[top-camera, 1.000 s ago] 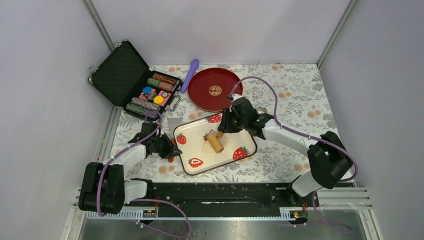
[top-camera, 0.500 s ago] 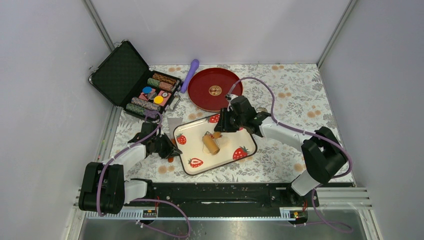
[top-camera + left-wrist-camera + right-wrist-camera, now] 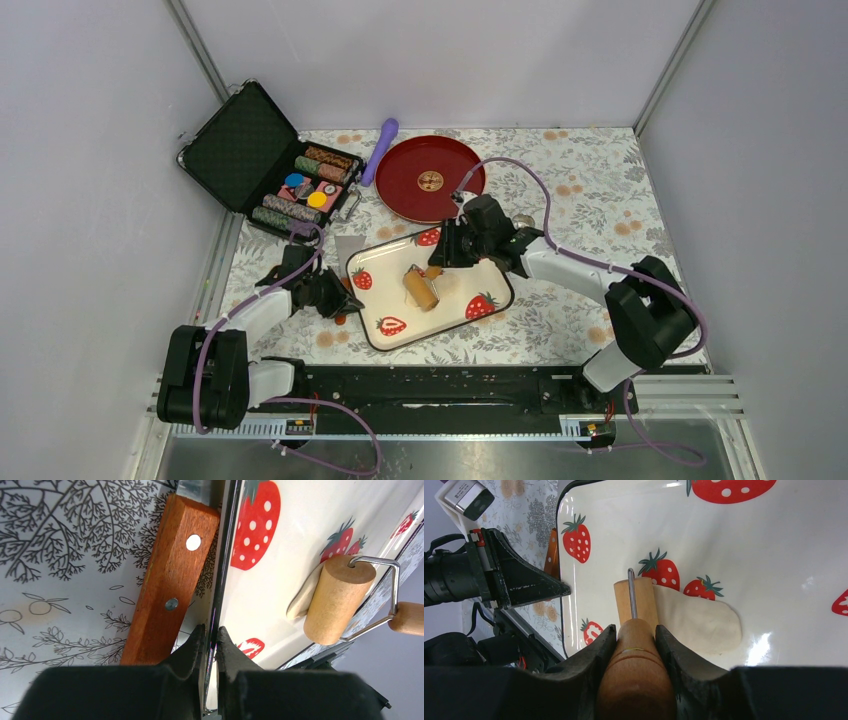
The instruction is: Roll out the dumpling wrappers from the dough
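Surface: a floral tablecloth [image 3: 600,200] between plain grey walls; a strawberry-print tray [image 3: 462,292] lies slantwise in front of the arms
Left gripper [image 3: 210,632]: jaws closed on the tray's thin left rim, pinching it; a wooden-handled knife [image 3: 170,580] lies on the cloth just beside that rim
Right gripper [image 3: 636,632]: clamped around the wooden handle of the roller [image 3: 634,600]; a wire frame runs from the handle to the drum
Roller: drum down on the tray, lying across the dough
Dough [image 3: 696,625]: a flattened pale oblong on the tray, next to a pair of printed strawberries; part is under the drum and the rest shows on both sides
Far side: a red plate [image 3: 430,178]; an open black case [image 3: 250,150] with chips
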Motion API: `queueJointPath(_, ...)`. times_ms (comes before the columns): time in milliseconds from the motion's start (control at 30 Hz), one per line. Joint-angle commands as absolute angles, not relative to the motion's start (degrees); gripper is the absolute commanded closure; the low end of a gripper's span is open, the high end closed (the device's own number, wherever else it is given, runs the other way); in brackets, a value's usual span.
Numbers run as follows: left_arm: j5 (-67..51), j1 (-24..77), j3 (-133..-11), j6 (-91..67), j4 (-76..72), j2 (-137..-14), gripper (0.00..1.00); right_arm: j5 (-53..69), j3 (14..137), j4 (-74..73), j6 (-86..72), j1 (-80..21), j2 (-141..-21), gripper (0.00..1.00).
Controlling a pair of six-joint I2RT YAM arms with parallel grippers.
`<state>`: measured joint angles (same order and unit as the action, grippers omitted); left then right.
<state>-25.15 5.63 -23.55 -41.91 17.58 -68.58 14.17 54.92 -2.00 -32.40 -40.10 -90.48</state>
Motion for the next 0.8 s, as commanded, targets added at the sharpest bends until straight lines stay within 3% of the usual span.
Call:
queueJointPath(0, -22.0, 5.1, -24.9, -42.8, 18.9, -67.4, 1.0, 12.6, 51.3, -15.2, -26.9, -42.1, -92.8, 1.0)
queueJointPath(300, -22.5, 5.1, -25.5, -42.1, 19.0, -68.0, 1.0, 13.1, 52.1, -13.4, -25.7, -43.2, -91.0, 1.0)
queueJointPath(600, -21.8, 5.1, -26.1, -38.6, 21.1, -68.8, 1.0, 9.3, 55.8, -13.4, -27.0, -42.3, -80.1, 1.0)
queueJointPath(767, -21.9, 5.1, -26.5, -38.2, 21.1, -69.3, 1.0, 11.5, 58.7, -14.4, -30.5, -36.8, -72.9, 1.0)
